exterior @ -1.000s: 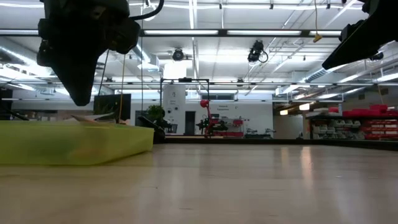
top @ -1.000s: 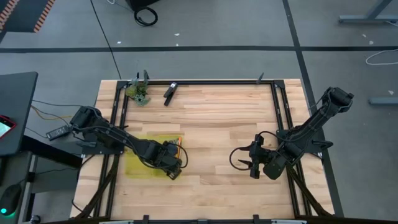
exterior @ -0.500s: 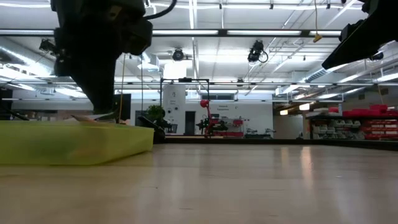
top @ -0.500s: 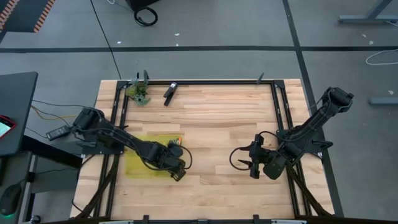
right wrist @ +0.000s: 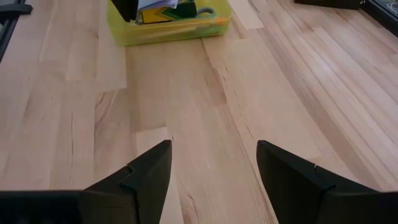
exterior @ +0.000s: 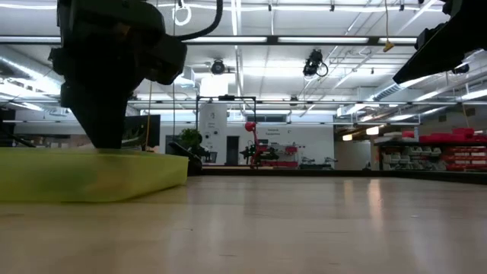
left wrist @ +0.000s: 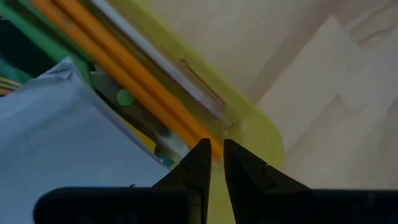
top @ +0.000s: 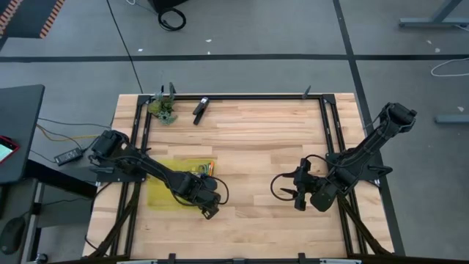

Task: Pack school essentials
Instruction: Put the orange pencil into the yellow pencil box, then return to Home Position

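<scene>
My left jaws point(left wrist: 213, 163), nearly shut and empty, sit at the tray point(top: 158, 192) corner by the pencils point(left wrist: 124, 68), packing looks nearly done; next close there; right jaws point(right wrist: 211, 168) wait open, well apart.

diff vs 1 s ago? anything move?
The left gripper slid from over the yellow tray's right edge toward the table's front, to the tray's front right corner, and dropped lower. Its jaws stayed nearly shut, holding nothing visible. Unchanged: the right gripper hovers open over bare wood, the tray with the orange pencils and notepad hasn't shifted.
</scene>
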